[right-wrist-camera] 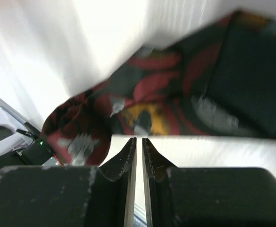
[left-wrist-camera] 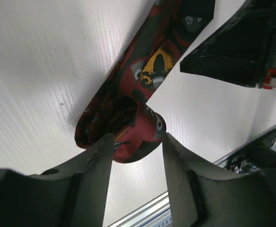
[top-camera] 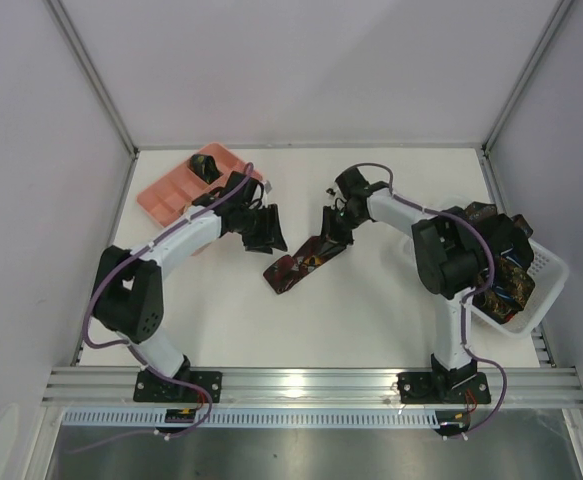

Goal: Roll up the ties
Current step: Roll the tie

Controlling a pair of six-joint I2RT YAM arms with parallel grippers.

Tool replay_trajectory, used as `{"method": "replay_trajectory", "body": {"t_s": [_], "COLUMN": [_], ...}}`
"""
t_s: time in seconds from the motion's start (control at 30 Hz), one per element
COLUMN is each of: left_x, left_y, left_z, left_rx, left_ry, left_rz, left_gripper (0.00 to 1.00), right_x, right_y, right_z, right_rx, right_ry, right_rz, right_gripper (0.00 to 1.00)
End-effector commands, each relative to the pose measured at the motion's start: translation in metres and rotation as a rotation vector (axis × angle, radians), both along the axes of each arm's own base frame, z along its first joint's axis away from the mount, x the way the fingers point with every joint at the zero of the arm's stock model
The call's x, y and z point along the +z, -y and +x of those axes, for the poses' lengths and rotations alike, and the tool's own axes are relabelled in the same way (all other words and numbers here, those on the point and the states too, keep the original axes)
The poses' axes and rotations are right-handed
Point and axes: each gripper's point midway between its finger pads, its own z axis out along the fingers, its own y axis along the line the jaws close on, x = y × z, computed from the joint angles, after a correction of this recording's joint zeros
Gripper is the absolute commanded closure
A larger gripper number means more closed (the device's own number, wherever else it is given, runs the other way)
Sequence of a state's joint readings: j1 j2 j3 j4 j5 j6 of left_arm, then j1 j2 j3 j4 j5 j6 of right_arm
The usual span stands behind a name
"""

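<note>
A dark red patterned tie (top-camera: 306,262) lies slanted on the white table between the two arms. Its near end is curled into a loose roll (left-wrist-camera: 121,125). My left gripper (left-wrist-camera: 138,137) is open, its fingertips (left-wrist-camera: 104,146) still above that roll. In the top view the left gripper (top-camera: 269,232) hangs just left of the tie. My right gripper (top-camera: 333,228) is at the tie's far end. Its jaws (right-wrist-camera: 138,139) stand barely parted, with nothing between them, just short of the tie (right-wrist-camera: 147,99).
A pink compartment tray (top-camera: 171,195) at the back left holds at least two rolled ties (top-camera: 208,165). A white mesh basket (top-camera: 546,270) at the right edge holds several more ties (top-camera: 506,270). The right arm's gripper body (left-wrist-camera: 237,42) shows in the left wrist view.
</note>
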State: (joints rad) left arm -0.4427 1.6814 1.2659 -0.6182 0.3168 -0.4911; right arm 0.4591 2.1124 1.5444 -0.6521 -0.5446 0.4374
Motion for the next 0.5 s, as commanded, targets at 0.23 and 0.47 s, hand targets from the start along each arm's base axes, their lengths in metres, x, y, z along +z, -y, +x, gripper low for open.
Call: {"method": "replay_trajectory", "body": {"t_s": [0.23,0.47], "left_x": [0.026,-0.008], "left_y": [0.045,0.058], "left_z": [-0.036,-0.030], "left_rx": [-0.080,-0.070], "left_ry": [-0.009,-0.119], "left_rz": [-0.271,-0.255], "left_gripper": [0.64,0.67], "right_x": [0.027,0.029], "right_y": [-0.002,-0.005], "right_z": [-0.016,-0.011], "right_rx": [-0.007,-0.009], "right_ry": [0.020,0.025], "right_rz": [0.048,0.060], "right_gripper": [0.89,0.90]}}
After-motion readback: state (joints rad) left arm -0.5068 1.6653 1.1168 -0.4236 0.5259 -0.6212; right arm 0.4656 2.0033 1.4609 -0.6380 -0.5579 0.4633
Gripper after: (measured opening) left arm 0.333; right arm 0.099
